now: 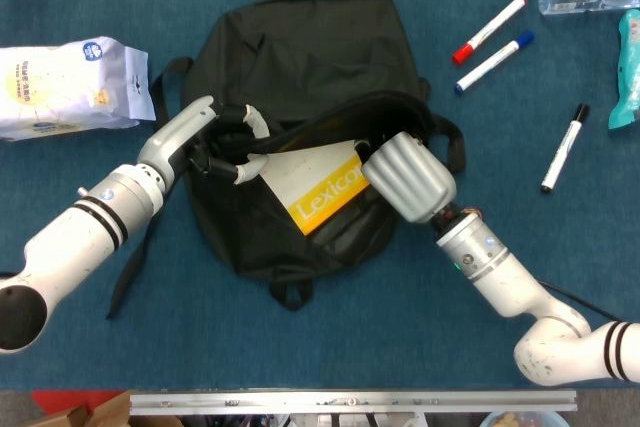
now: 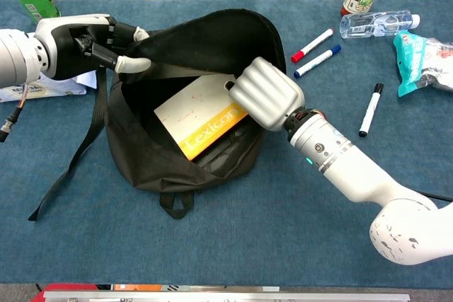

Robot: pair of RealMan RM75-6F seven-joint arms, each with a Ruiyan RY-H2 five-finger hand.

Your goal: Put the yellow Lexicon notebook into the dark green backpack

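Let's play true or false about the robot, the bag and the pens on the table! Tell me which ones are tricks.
1. The yellow notebook sits partly inside the open backpack. True.
2. The left hand holds the backpack's opening up. True.
3. The right hand is far from the notebook. False: it is right at the notebook's edge.
4. The red-capped marker lies inside the backpack. False: it lies on the table beside the blue-capped marker.
5. A white bag lies near the left arm. True.
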